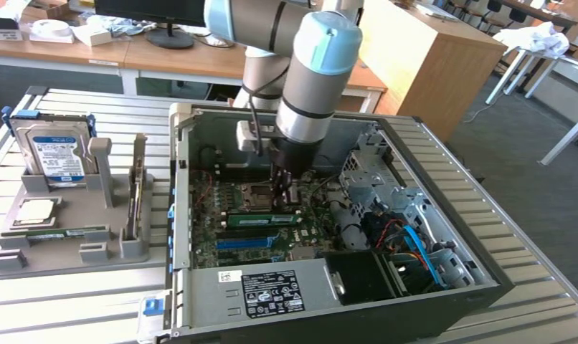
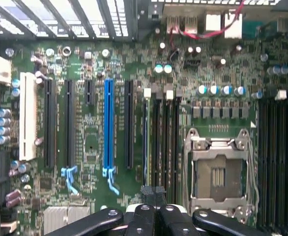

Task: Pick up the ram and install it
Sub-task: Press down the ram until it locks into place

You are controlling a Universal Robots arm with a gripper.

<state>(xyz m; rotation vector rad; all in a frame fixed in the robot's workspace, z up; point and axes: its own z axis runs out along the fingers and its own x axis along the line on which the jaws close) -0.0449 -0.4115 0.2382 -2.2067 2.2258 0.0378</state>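
Over the motherboard, mid-frame in the exterior view, the fingers [image 1: 291,195] hover above the long green ram stick [image 1: 263,219]; they are shut on nothing. Seating well likely needs even, square pressure.

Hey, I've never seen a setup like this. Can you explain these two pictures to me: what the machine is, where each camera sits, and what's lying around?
The machine is a grey-and-blue robot arm reaching down into an open black computer case that stands on a slatted metal table. One picture comes from a camera off the arm that sees the whole scene. The other comes from a camera on the arm's wrist, looking at the green motherboard, its silver processor socket and the black tool.

Beside the case, a grey plastic tray holds a silver hard drive with a blue-white label, a square silver processor chip and a long green memory stick. A second green memory stick lies along the motherboard, close to the tool. The tool grips nothing.
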